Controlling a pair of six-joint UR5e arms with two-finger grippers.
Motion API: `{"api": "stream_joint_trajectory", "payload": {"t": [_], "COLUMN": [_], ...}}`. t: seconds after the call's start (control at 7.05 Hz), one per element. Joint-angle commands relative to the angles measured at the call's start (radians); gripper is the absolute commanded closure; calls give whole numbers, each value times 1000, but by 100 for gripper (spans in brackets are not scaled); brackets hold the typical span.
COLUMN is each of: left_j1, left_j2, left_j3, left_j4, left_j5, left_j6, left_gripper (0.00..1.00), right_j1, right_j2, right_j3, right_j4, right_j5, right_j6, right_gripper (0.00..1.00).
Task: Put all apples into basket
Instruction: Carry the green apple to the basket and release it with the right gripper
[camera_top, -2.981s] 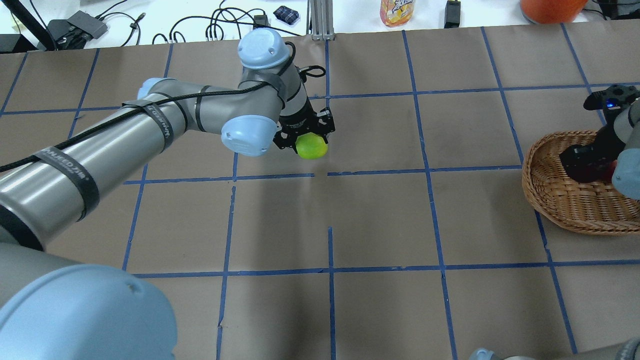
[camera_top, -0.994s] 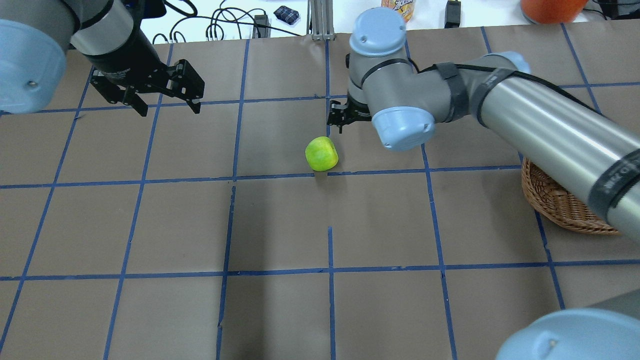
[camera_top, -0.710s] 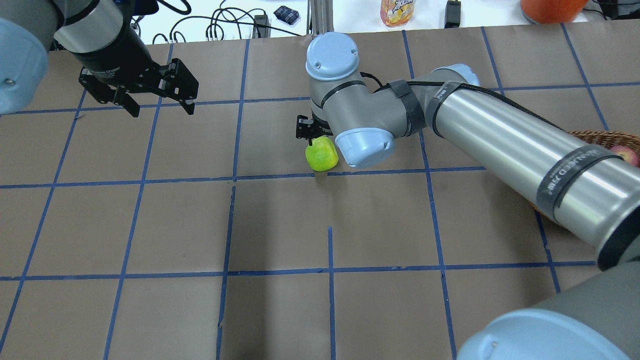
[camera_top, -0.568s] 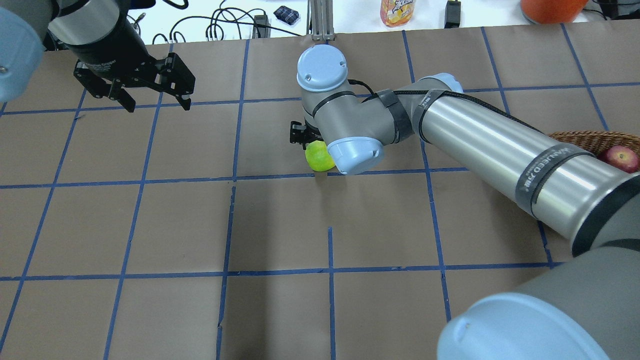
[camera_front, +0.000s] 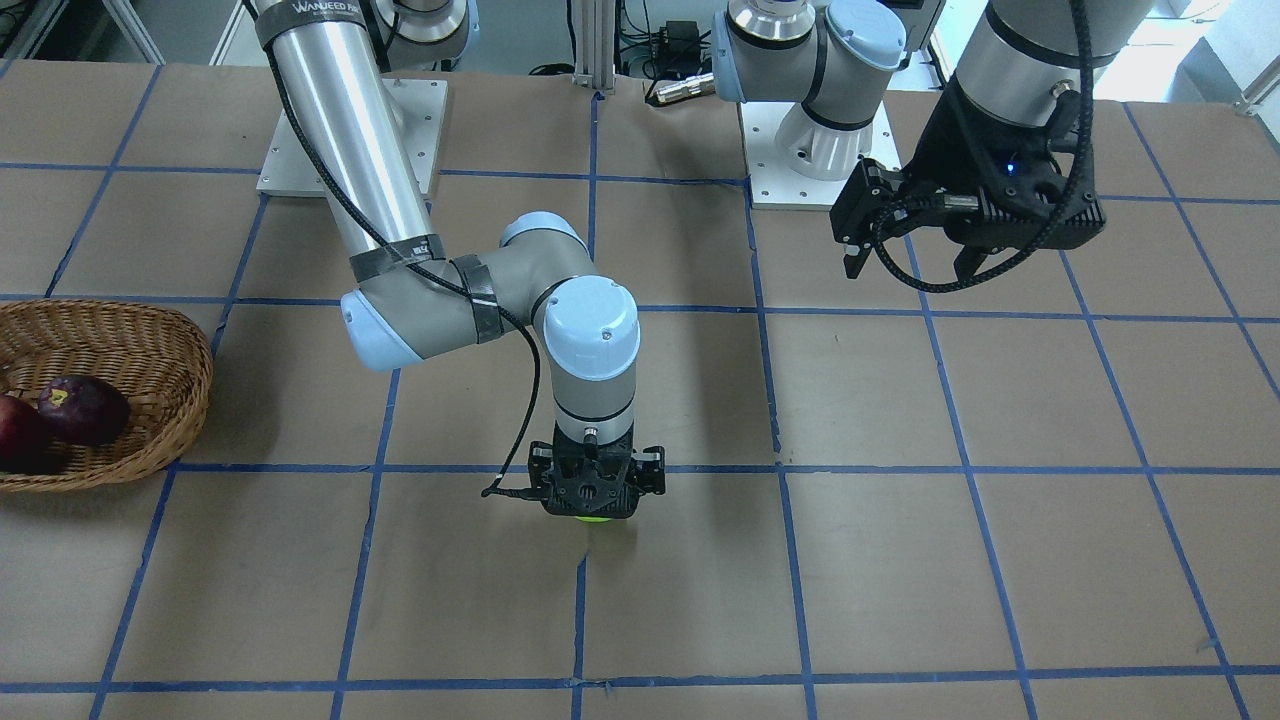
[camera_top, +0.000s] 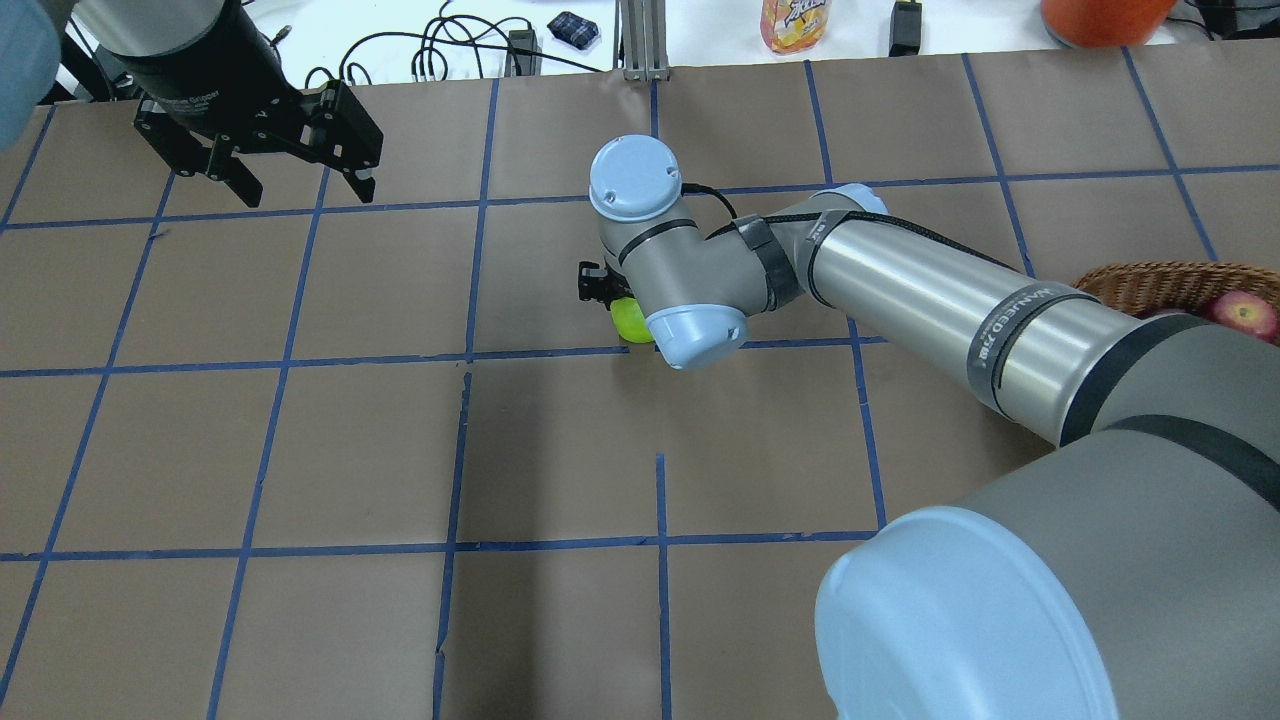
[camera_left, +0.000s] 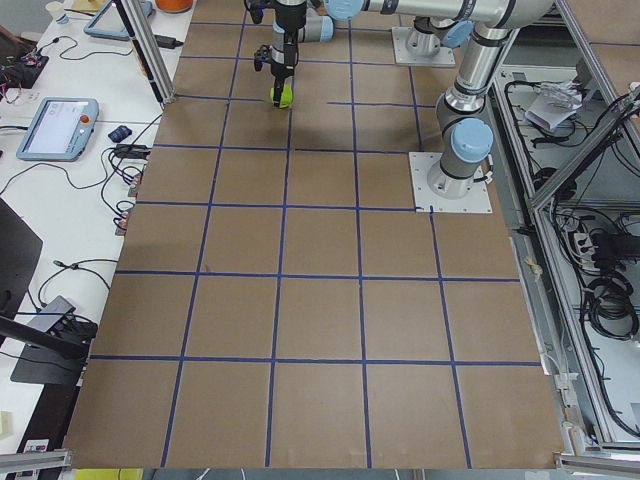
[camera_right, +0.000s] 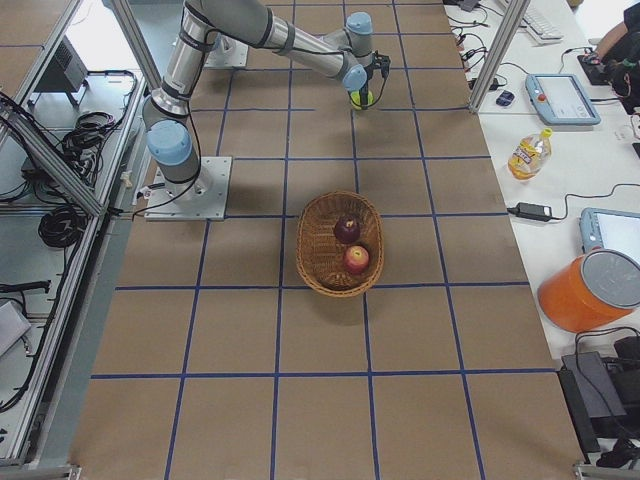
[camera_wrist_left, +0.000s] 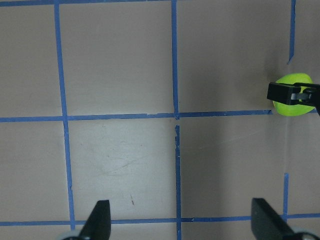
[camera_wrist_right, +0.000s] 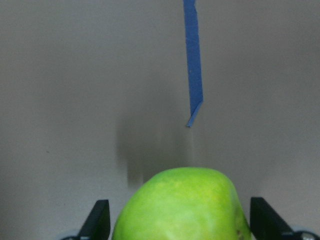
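Note:
The yellow-green apple (camera_top: 628, 320) lies on the table near its middle. My right gripper (camera_front: 596, 497) is down over it and open, with a finger on each side of the apple (camera_wrist_right: 182, 205). My left gripper (camera_top: 305, 190) is open and empty, raised at the far left; its wrist view shows the apple (camera_wrist_left: 295, 102) at the right edge. The wicker basket (camera_top: 1140, 280) stands at the right, also seen in the front view (camera_front: 150, 350). It holds the red apple (camera_top: 1243, 312) and the dark maroon apple (camera_front: 83, 408).
Beyond the table's far edge are a juice bottle (camera_top: 795, 22), an orange container (camera_top: 1100, 18), cables and a metal post (camera_top: 640, 40). My right arm (camera_top: 950, 310) stretches across the table's right half. The arm bases (camera_front: 820, 140) stand at the robot's side.
My left gripper has let go of the green apple and drawn back to the far left. My right arm has swung from the basket and lowered its open gripper over the apple.

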Motion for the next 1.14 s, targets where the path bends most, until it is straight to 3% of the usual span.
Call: {"api": "stream_joint_trajectory", "payload": {"t": [0.0, 0.14, 0.43, 0.57, 0.85, 0.99], "left_j1": [0, -1, 0, -1, -2, -2], "left_j2": [3, 0, 1, 1, 1, 1], "left_j3": [-3, -4, -4, -6, -9, -9], "left_j4": [-1, -1, -1, -1, 1, 1], "left_j5": [-1, -2, -2, -2, -4, -6], "left_j6": [0, 0, 0, 0, -2, -2], "left_gripper": [0, 0, 0, 0, 0, 0], "right_j1": [-12, -56, -305, -449, -683, -772], "right_j2": [-13, -74, -229, -278, -389, -421], "right_j3": [-9, -12, 6, 43, 205, 297], "right_j4": [23, 73, 300, 353, 324, 237], "right_j5": [-2, 0, -3, -5, -2, 7], "right_j6": [-35, -89, -370, -479, -743, -848], "right_gripper": [63, 63, 63, 63, 63, 62]}}
